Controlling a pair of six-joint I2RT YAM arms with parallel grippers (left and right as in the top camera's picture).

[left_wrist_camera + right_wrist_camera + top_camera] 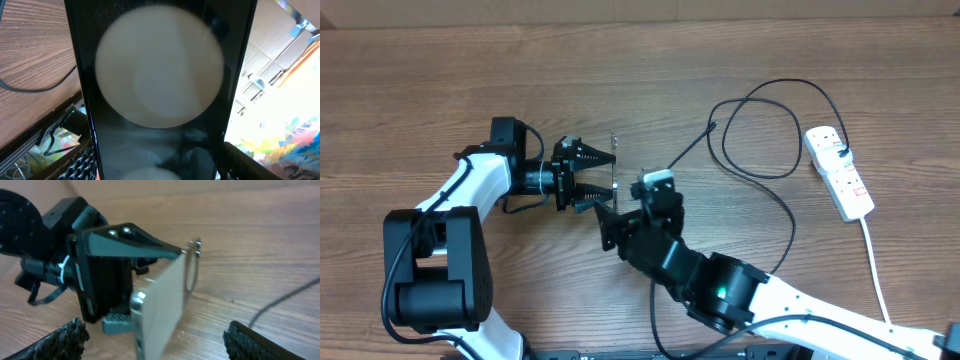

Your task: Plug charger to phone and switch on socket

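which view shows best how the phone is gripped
The right wrist view: it shows the glossy black slab phone side-on, clamped in the left tool. Overhead shows only its thin edge in that tool. The left wrist view is filled by its dark face and a round white reflection, with just the fingers at its side edges to show the grip.

The overhead view is filled by a brown wood-grain surface [440,80], evenly lit, with a pale strip [620,6] seen along its far edge. In the left wrist view, pale panels [265,55] divided by dark seams are shown at the right, washed out lower down by a strong white glare [280,120]. Blurred colourful clutter [300,150] is seen in the lower right corner.
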